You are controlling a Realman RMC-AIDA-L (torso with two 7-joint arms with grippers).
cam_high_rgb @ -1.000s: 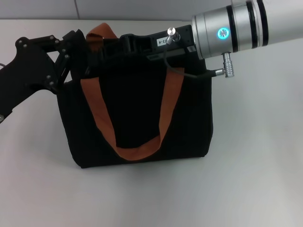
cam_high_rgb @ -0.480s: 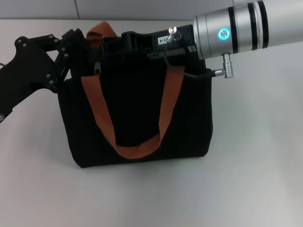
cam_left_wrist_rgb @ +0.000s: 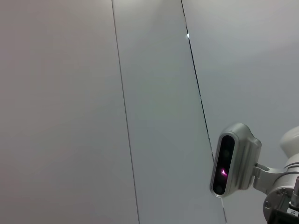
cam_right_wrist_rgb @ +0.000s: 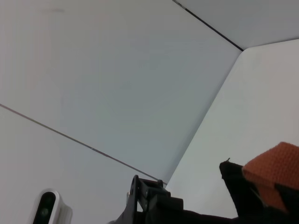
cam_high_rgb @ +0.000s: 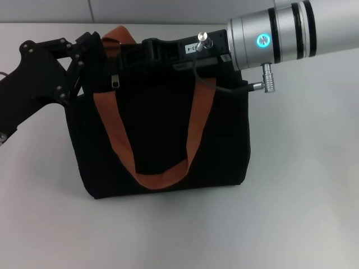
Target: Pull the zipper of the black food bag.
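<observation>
The black food bag (cam_high_rgb: 162, 134) stands upright on the white table in the head view, one orange-brown strap (cam_high_rgb: 151, 179) hanging down its front. The silver zipper (cam_high_rgb: 115, 82) dangles near the bag's top left corner. My left gripper (cam_high_rgb: 90, 53) is at that corner, closed on the fabric. My right gripper (cam_high_rgb: 137, 53) reaches in from the right along the bag's top edge, just right of the zipper; black against black hides its state. The right wrist view shows a strap (cam_right_wrist_rgb: 273, 170) and a bit of the bag (cam_right_wrist_rgb: 236, 186).
White table (cam_high_rgb: 303, 196) lies around the bag, with a grey wall (cam_high_rgb: 168, 10) behind. The right arm's silver forearm (cam_high_rgb: 275, 36) and its cable (cam_high_rgb: 224, 87) hang over the bag's top right. The left wrist view shows wall panels and a camera head (cam_left_wrist_rgb: 233, 158).
The silver zipper tab has come into sight near the bag's top left corner. The bag's top has shifted slightly.
</observation>
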